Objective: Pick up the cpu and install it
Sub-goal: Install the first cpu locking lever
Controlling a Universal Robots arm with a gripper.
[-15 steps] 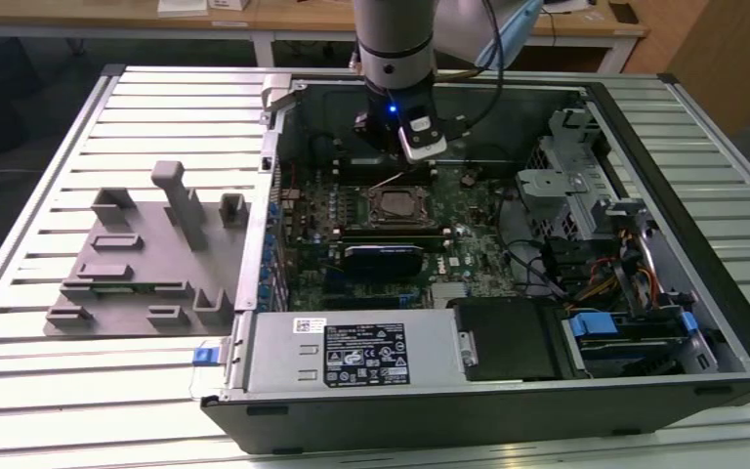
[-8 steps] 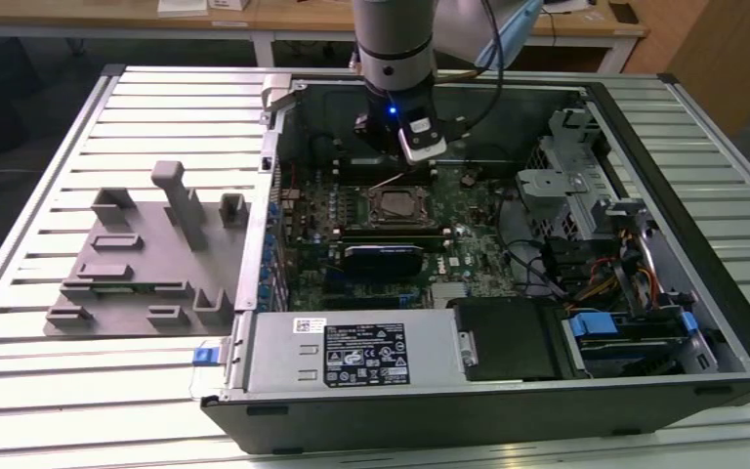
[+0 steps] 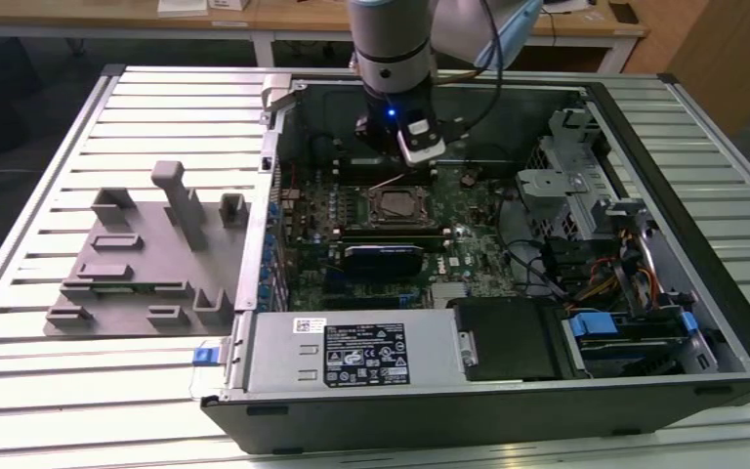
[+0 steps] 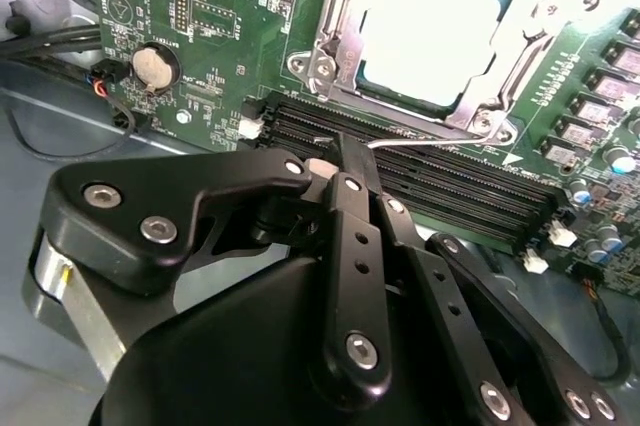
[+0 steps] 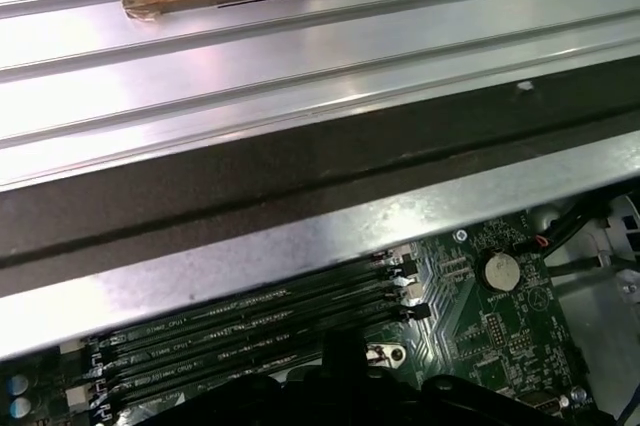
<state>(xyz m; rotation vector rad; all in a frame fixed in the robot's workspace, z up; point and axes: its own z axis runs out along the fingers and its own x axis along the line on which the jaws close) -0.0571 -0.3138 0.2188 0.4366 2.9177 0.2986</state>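
The cpu [image 4: 430, 36] lies flat in the motherboard socket, its pale silver top framed by the metal load plate [image 4: 335, 41]. In the exterior view the socket [image 3: 395, 203] sits mid-board inside the open computer case. My gripper [image 3: 421, 156] hangs just behind the socket, low over the board. In the second wrist view the gripper [image 4: 335, 151] has its black fingers together over the memory slots. The thin wire socket lever [image 4: 420, 143] runs to the fingertips. I cannot tell if it is pinched.
Black memory slots [image 4: 450, 186] and a coin battery [image 4: 155, 66] lie near the gripper. The case wall [image 5: 300, 236] rises close behind. A drive cage and cables [image 3: 609, 274] fill the exterior view's right. A grey fixture block [image 3: 153, 254] sits on the slatted table [image 3: 36, 391].
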